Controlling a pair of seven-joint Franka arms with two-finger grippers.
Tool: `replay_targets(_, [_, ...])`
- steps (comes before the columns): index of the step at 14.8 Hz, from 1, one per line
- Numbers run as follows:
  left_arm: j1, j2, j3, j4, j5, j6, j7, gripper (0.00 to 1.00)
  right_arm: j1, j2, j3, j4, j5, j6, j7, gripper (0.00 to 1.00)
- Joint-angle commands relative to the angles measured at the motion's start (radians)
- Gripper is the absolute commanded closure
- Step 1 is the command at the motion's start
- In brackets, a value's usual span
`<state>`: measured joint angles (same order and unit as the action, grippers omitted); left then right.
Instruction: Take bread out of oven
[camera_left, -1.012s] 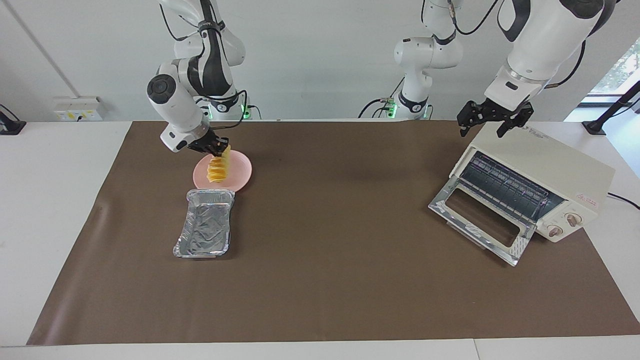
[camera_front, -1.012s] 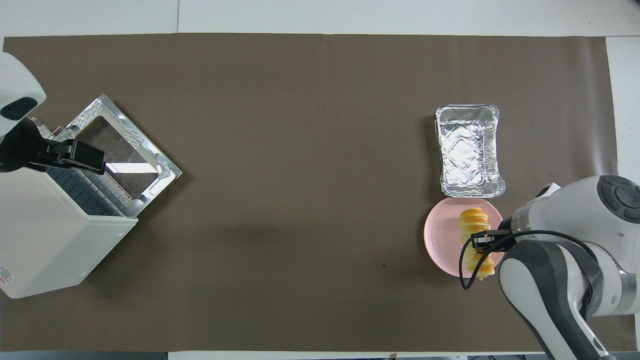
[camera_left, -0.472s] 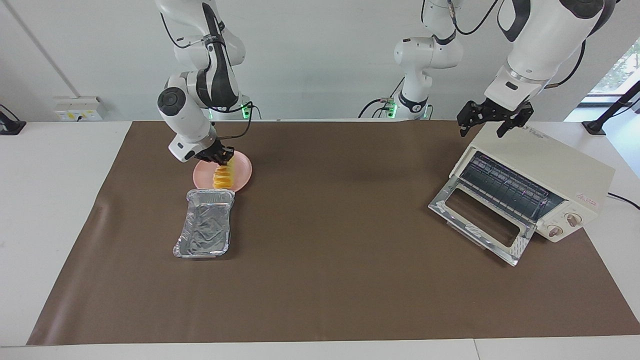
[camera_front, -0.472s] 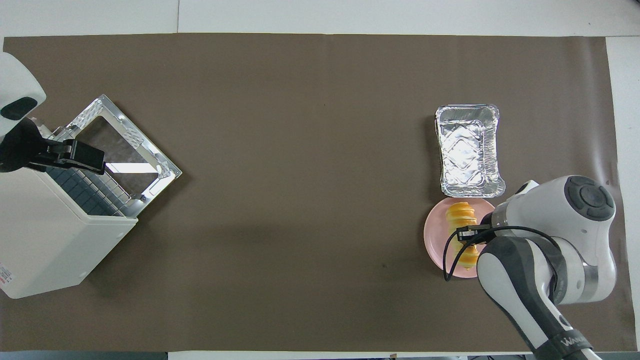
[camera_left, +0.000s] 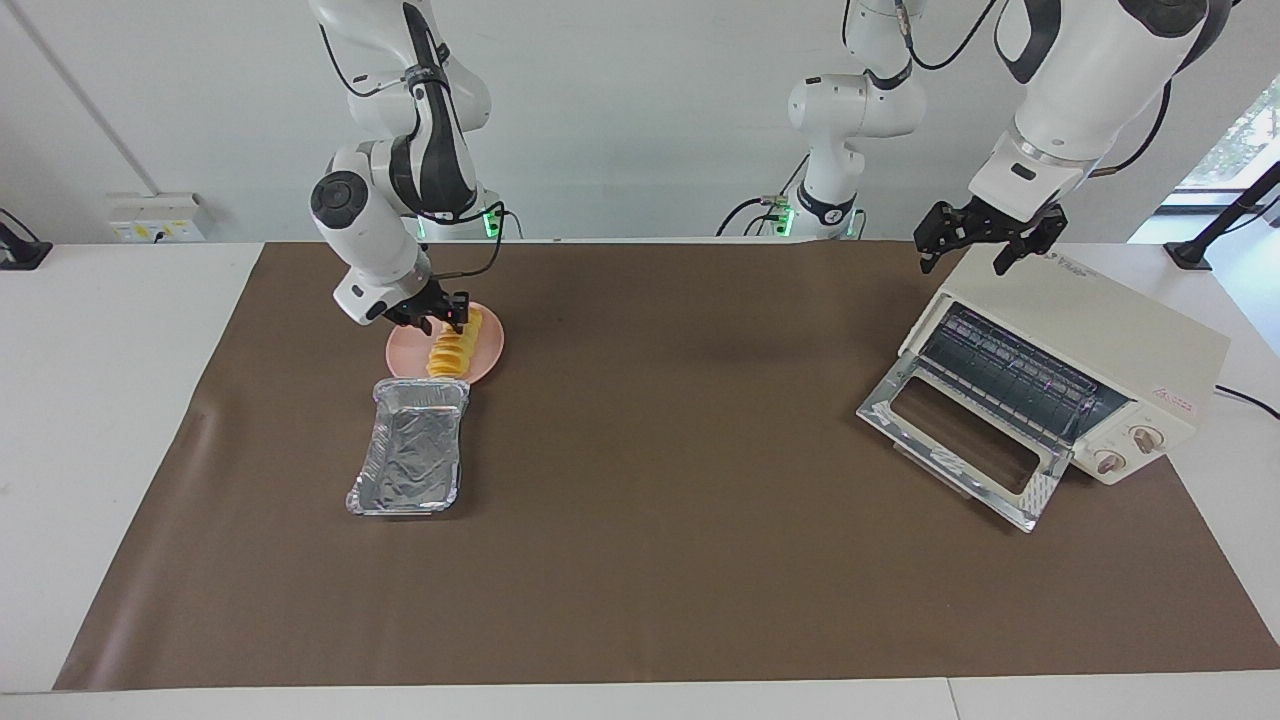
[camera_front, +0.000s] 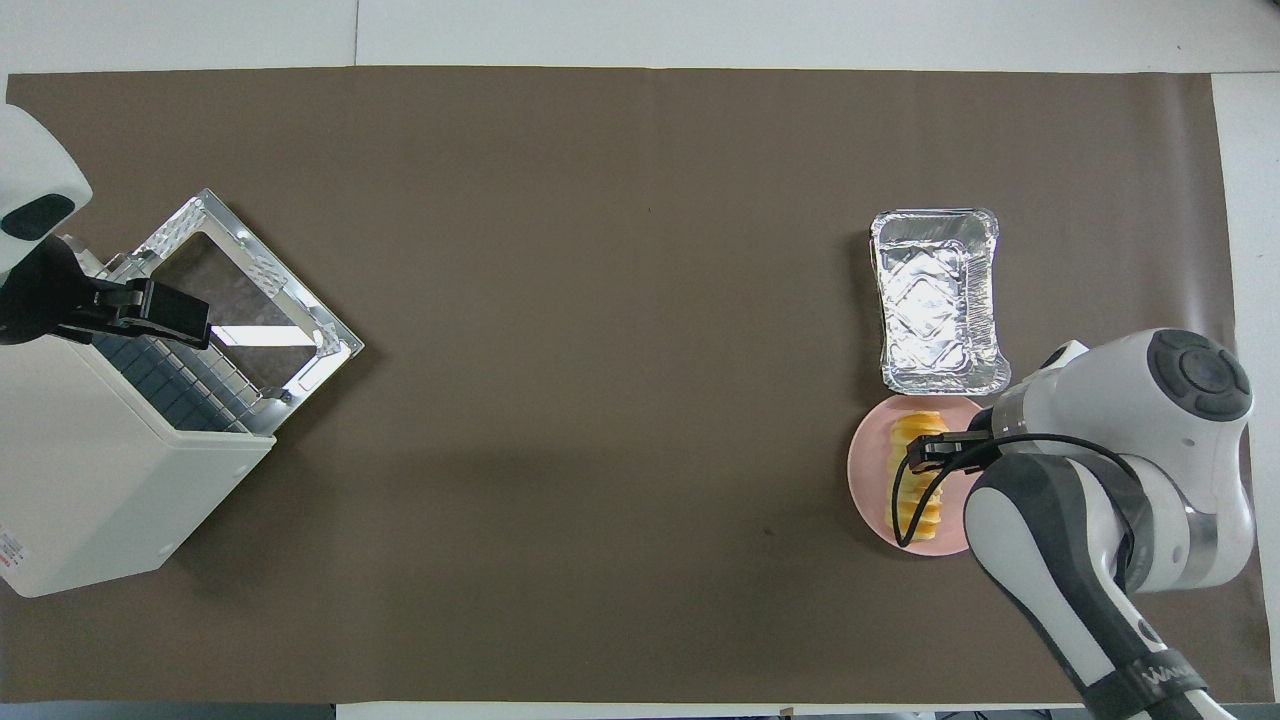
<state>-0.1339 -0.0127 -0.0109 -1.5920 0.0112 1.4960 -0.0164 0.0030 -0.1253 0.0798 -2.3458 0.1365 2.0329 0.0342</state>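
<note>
Since a second ago the bread (camera_left: 452, 352) has come down from the air onto the pink round plate (camera_left: 487, 348), and the right gripper (camera_left: 436, 318) has spread its fingers. The ridged, golden loaf lies flat; the gripper straddles its half farther from the robots, fingers apart, holding nothing. A crinkled silver foil tray (camera_left: 410, 458) touches the plate's rim farther from the robots. The boxy cream oven (camera_left: 1075, 340), glass door dropped, stands toward the left arm's end of the surface (camera_left: 660, 560). The left gripper (camera_left: 986, 243) waits over the oven, fingers wide, empty.
</note>
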Motion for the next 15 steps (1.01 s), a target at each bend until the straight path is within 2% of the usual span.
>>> replay_targets(1, [0.014, -0.024, -0.006, -0.023, -0.002, 0.004, 0.004, 0.0, -0.047, 0.055, 0.0, 0.222, -0.014, -0.15, 0.006, 0.0])
replay_targets(4, [0.014, -0.024, -0.006, -0.023, -0.002, 0.004, 0.004, 0.0, -0.078, 0.062, -0.002, 0.394, -0.017, -0.221, -0.002, 0.0])
replay_targets(8, [0.014, -0.024, -0.006, -0.023, -0.002, 0.004, 0.004, 0.0, -0.064, 0.062, 0.002, 0.581, -0.077, -0.339, 0.0, 0.0])
replay_targets(11, [0.014, -0.024, -0.006, -0.023, -0.002, 0.004, 0.004, 0.0, -0.064, 0.056, 0.002, 0.651, -0.103, -0.405, 0.0, 0.0])
replay_targets(15, [0.014, -0.024, -0.006, -0.023, -0.002, 0.004, 0.004, 0.0, -0.086, 0.061, -0.008, 0.694, -0.138, -0.45, -0.003, 0.0])
